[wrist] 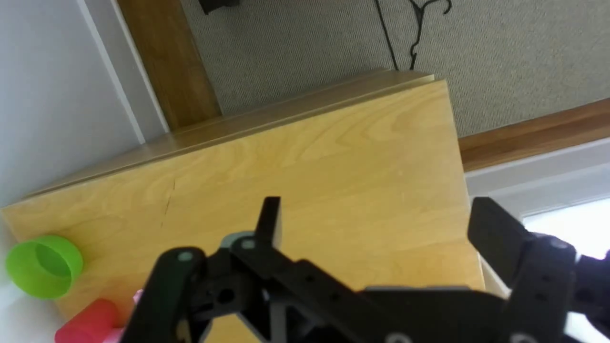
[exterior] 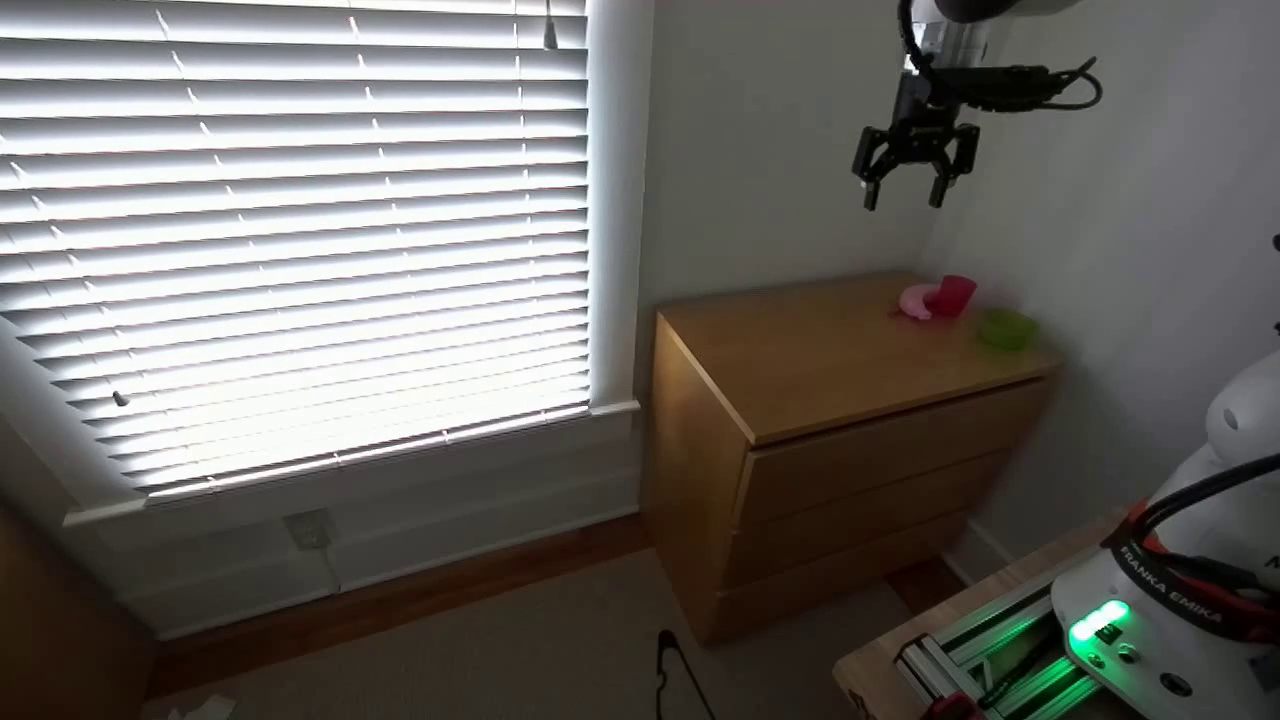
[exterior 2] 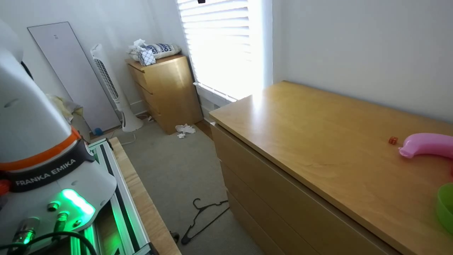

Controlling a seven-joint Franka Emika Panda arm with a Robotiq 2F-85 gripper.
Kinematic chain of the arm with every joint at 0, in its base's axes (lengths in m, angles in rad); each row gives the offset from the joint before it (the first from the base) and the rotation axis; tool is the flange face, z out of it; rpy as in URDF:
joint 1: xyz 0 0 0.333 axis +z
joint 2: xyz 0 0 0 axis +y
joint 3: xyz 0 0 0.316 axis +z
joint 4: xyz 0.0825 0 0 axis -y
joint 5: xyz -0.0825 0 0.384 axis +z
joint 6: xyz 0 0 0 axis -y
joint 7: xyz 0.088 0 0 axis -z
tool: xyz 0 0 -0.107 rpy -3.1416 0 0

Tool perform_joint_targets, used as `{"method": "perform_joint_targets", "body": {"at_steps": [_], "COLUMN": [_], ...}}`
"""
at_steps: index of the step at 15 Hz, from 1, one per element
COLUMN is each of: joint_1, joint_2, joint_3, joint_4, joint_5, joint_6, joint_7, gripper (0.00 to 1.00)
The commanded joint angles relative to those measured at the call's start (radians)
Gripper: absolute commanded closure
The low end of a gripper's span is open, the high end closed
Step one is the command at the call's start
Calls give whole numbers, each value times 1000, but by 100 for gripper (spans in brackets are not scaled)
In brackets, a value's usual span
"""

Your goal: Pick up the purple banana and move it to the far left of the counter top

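The purple banana is a pinkish, curved toy (exterior: 913,301) lying on the wooden counter top (exterior: 790,350) near its back right in an exterior view. In an exterior view the banana (exterior 2: 426,142) is cut by the right edge, on the counter top (exterior 2: 318,131). In the wrist view only a bit of pink (wrist: 137,296) shows, the rest hidden behind the gripper. My gripper (exterior: 903,200) is open and empty, high above the counter top. In the wrist view its open fingers (wrist: 379,216) have bare wood (wrist: 371,166) below them.
A red cup (exterior: 955,294) stands right beside the banana. A green cup (exterior: 1007,328) stands near the right end of the cabinet. A small red die (exterior 2: 393,140) lies by the banana's tip. Walls stand behind and to the right; a window with blinds (exterior: 300,250) is to the left.
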State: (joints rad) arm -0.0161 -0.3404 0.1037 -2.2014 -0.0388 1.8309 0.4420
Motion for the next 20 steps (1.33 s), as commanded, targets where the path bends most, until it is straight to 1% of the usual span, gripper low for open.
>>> {"method": "perform_joint_targets", "body": {"at_steps": [1,4,6,9,10,11,12,14,19,20], "joint_1": [-54,-120,-152,-191,-196,-190,-198,-203,-200,-204], "joint_2": [-28,16,52,112,126,92,107,124,126,144], "joint_3": [-89,-166,-220,-288,-313,-280,-297,-311,-307,-308], "joint_4": [-109,-131,-124,-98,-90,-107,-102,-94,-86,-74], "joint_5": [-45,-94,-95,-76,-43,-75,-66,-60,-59,-66], "joint_6": [165,306,370,443,468,433,453,462,462,459], "joint_7": [-130,-203,-268,-348,-372,-328,-348,-360,-360,-351], "gripper": [0,0,0,0,0,0,0,0,0,0]}}
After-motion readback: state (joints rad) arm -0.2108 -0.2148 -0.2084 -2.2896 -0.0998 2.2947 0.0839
